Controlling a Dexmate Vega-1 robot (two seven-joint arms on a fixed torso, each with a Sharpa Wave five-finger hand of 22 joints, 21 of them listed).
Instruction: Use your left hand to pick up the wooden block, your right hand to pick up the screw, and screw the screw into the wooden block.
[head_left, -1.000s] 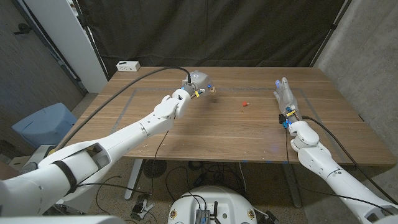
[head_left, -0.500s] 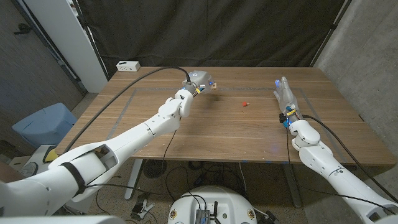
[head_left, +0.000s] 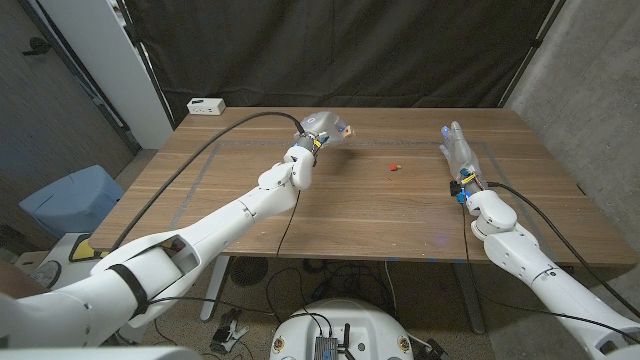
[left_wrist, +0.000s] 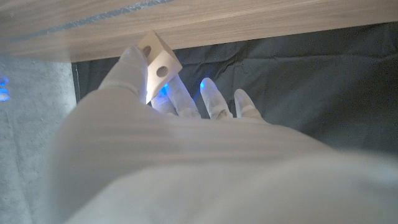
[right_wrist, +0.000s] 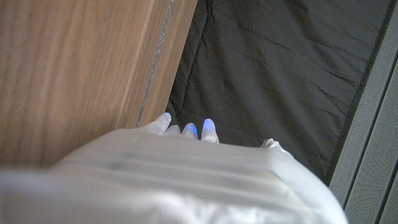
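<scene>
Up close, wooden block (left_wrist: 158, 59) with holes pinched in left robot hand (left_wrist: 168, 124); right robot hand (head_left: 458, 150) empty, fingers straight.

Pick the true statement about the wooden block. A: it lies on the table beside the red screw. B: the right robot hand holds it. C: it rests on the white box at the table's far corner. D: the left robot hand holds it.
D: the left robot hand pinches the wooden block, with the block's holes showing in the left wrist view.
</scene>
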